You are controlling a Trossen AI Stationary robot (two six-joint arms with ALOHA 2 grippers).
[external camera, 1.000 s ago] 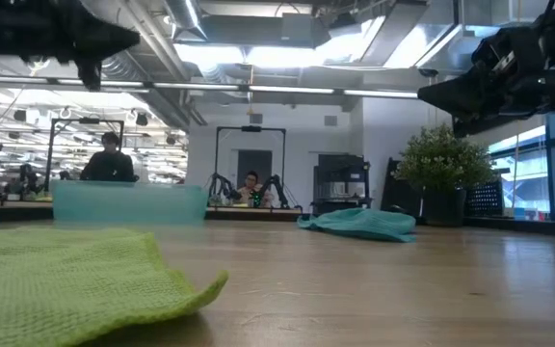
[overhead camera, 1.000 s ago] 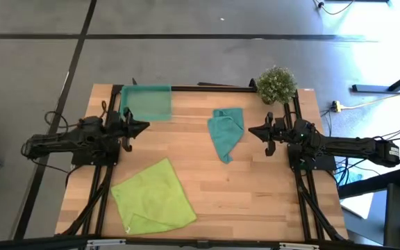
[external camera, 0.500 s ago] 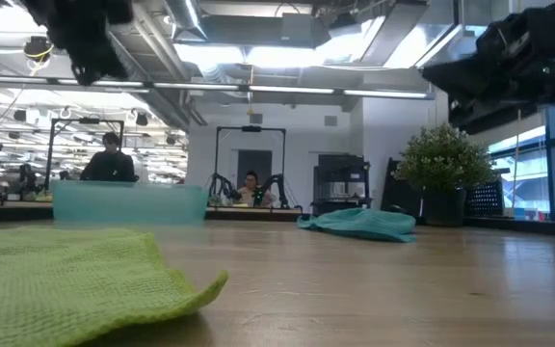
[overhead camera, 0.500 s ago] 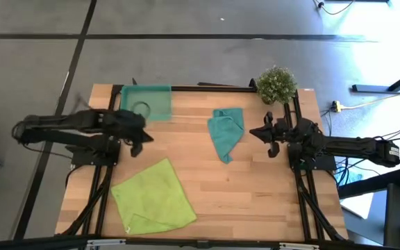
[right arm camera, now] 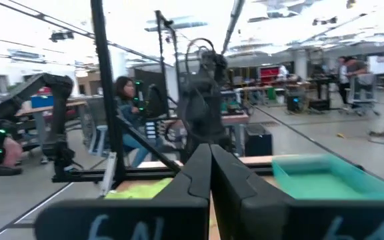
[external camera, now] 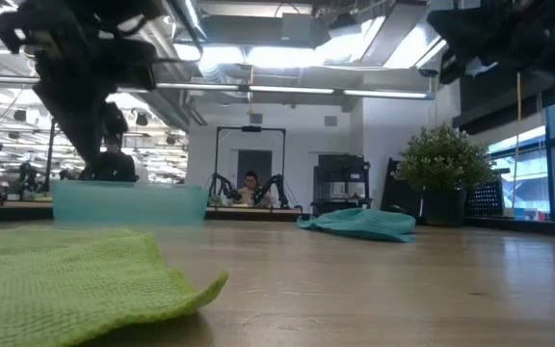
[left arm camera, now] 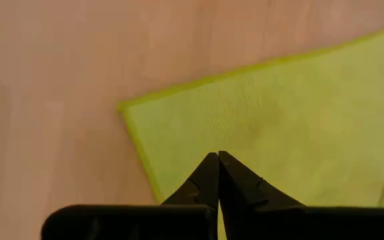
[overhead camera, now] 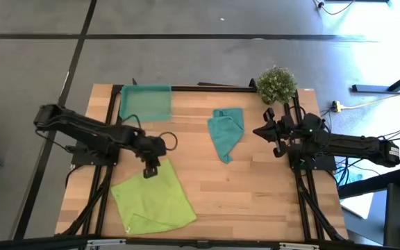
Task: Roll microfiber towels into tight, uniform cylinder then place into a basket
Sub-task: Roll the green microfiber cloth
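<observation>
Lime-green towel [overhead camera: 153,198] corner beneath left gripper [overhead camera: 151,171] (fingers pressed together).

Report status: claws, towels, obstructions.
Left claw shut, over green towel corner. Right claw shut, parked right. Teal towel crumpled, basket empty. Nothing blocking.

Open-plan robotics lab or workshop. Exposed ceiling ducts [external camera: 287,29] and strip lights overhead, polished grey concrete floor [overhead camera: 186,42] with taped lines. Wooden bench top [overhead camera: 255,194] on a black metal frame, carrying two dark arms. Further benches beyond, with another arm rig [external camera: 251,183] on a frame and seated people [external camera: 109,159] at workstations. Potted plant [external camera: 441,169] at the bench corner, windows on one side. Cables and a power strip [overhead camera: 337,106] on the floor.
</observation>
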